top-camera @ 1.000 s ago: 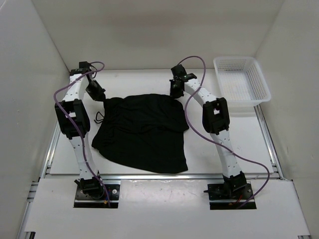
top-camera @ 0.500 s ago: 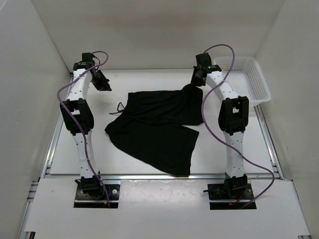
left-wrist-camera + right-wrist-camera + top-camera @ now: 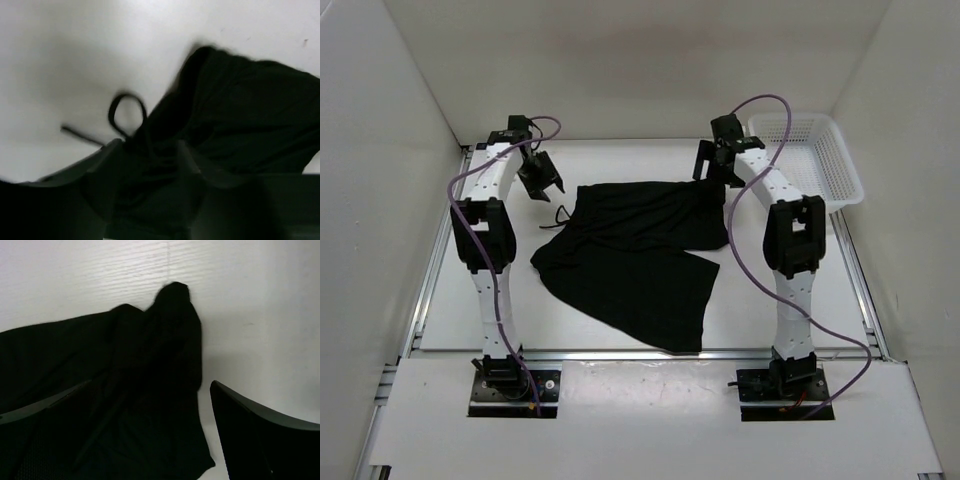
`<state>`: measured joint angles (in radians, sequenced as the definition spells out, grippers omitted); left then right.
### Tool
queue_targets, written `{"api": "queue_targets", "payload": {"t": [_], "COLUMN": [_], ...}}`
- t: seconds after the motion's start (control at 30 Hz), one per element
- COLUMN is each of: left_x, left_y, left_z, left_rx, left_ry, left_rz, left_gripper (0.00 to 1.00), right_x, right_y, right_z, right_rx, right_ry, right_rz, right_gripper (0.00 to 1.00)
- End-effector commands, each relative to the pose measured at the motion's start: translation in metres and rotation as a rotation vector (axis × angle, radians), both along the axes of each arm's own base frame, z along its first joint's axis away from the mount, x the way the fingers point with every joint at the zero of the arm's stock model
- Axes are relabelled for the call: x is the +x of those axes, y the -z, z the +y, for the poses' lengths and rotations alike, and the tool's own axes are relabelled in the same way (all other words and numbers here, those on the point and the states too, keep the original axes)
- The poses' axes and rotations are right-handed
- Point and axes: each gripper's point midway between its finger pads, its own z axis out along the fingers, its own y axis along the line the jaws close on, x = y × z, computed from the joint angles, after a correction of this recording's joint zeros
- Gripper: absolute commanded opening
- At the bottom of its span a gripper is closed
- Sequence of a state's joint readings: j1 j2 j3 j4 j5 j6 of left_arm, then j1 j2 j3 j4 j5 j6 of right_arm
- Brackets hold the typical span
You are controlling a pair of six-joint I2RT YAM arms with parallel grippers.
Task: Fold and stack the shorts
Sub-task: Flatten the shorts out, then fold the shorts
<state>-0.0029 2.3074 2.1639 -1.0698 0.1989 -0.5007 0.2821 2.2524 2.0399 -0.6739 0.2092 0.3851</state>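
Hovering empty: my right claw (image 3: 712, 168) stands wide at the shorts' (image 3: 635, 255) far right corner, my left claw (image 3: 542, 180) parted beside the left corner. The far edge runs straight between us.

The shorts (image 3: 640, 255) lie in the middle of the bench (image 3: 450, 300), the left claw (image 3: 542, 180) near their far-left corner, the right claw (image 3: 712, 165) over their far-right corner, the basket (image 3: 850, 172) farther right.
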Motion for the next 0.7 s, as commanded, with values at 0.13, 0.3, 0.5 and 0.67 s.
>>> {"api": "queue_targets", "payload": {"t": [0.13,0.3,0.5,0.67], "left_x": [-0.094,-0.158,-0.206,-0.204], "left_y": [-0.063,-0.031,0.035,0.061], "left_z": [0.050,0.048,0.036,0.036], "left_rx": [0.129,0.086,0.035,0.030], "left_ry": [-0.089,-0.147,-0.180,-0.196], "left_rz": [-0.055,0.018,0.179,0.241], "left_gripper": [0.86,0.86,0.86,0.83], "right_x": [-0.059,-0.159,-0.309,-0.392], "right_y": [-0.091,-0.067,-0.011,0.012], "right_z": [-0.014,0.001,0.043,0.078], "right_rx": [-0.090,0.006,0.044,-0.087], "right_ry": [0.044,-0.035,-0.216,-0.438], "right_rz": [-0.203,-0.096,0.093,0.172], "right_gripper": [0.98,0.87,0.81,0.81]}}
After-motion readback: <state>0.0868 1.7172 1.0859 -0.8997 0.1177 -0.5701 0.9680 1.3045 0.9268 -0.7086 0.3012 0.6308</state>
